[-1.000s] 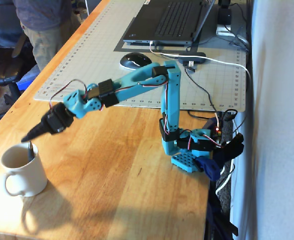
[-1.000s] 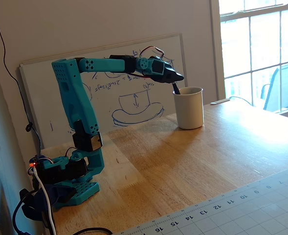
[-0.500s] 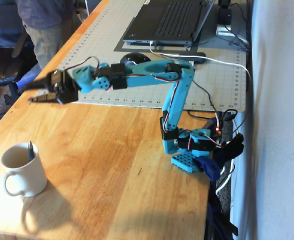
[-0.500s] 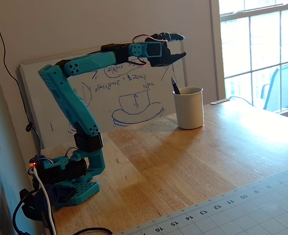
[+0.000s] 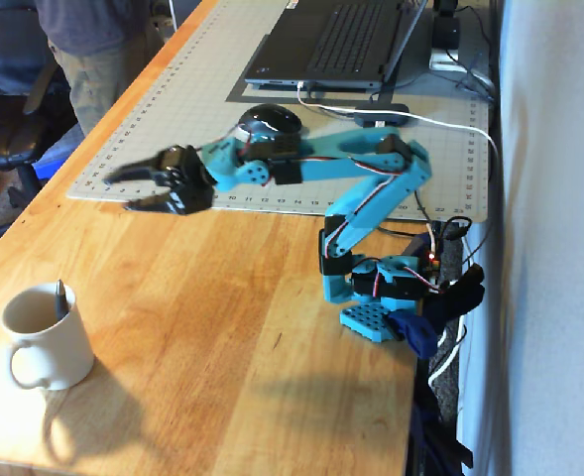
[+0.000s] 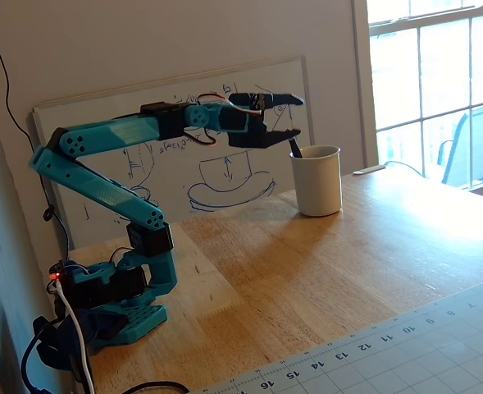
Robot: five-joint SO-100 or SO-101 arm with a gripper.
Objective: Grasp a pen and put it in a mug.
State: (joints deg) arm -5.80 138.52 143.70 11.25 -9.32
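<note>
Pen (image 5: 61, 296) stands in mug (image 5: 46, 337), leaning on rim; gripper (image 5: 118, 193) spread wide, empty, clear of mug: drop looks done.

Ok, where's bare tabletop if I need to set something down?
Bare wood lies between the mug, with the pen inside, and the arm's base, reaching the near table edge. Crowded: the cutting mat end, with laptop, mouse and cables.

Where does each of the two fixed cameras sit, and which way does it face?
A fixed view: high above the wooden table, looking down along it at the mug holding the pen; whole arm, open pincer, laptop beyond.
A fixed view: low at table height near the cutting mat, facing the whiteboard; whole arm in profile.
Shared: arm, pincer, mug, pen.
</note>
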